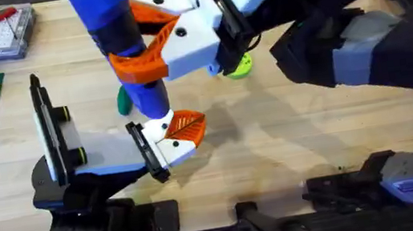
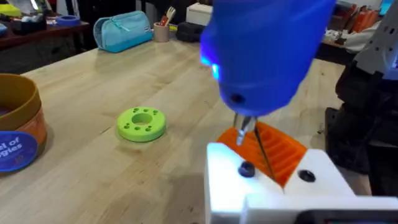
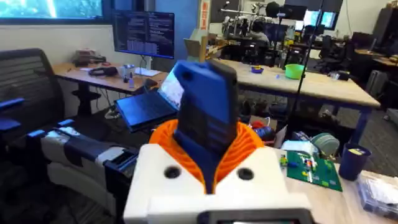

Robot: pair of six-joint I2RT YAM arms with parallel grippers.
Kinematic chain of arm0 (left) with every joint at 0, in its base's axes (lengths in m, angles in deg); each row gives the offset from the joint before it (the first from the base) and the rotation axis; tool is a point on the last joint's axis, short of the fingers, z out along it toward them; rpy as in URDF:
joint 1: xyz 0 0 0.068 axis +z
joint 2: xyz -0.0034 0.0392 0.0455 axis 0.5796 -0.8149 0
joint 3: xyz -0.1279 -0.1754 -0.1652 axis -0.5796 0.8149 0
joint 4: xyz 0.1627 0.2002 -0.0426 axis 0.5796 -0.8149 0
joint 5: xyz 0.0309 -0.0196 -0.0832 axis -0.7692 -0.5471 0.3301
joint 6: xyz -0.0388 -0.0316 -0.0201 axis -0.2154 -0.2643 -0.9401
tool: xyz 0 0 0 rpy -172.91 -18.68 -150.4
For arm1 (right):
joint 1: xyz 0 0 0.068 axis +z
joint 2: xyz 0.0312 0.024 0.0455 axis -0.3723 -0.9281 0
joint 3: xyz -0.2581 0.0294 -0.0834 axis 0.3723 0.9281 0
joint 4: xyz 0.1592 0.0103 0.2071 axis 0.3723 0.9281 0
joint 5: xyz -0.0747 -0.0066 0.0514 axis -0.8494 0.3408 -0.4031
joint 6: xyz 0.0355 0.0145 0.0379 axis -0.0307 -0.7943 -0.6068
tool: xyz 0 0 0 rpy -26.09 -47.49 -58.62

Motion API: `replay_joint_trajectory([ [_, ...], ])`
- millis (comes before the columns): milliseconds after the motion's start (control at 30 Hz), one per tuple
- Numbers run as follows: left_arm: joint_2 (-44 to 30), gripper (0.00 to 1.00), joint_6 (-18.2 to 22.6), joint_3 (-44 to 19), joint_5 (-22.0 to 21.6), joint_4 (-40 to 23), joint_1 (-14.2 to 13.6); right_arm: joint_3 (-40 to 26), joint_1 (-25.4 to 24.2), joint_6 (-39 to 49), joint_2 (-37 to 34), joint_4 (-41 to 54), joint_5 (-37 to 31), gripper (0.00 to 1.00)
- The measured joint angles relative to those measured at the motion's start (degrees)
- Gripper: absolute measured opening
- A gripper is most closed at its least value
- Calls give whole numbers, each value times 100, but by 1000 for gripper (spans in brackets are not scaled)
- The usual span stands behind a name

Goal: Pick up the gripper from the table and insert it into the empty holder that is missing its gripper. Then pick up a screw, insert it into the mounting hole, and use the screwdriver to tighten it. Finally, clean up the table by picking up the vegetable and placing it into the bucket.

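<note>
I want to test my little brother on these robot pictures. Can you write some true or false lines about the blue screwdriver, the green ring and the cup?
1. The right gripper holds the blue screwdriver. True.
2. The screwdriver's bit points down at a white part with orange ribbed pads. True.
3. The lime green disc sits inside the bucket. False: it lies on the table, apart from the bucket.
4. The vegetable is already in the bucket. False: it lies on the table beside the screwdriver.
5. The screwdriver is red. False: it is bright blue.
</note>
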Motion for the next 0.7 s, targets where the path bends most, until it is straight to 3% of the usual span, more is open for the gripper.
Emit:
replay_joint_trajectory([
  [700,0,17,0,0,0,1,0,0,47,-26,0,199,2,26],
])
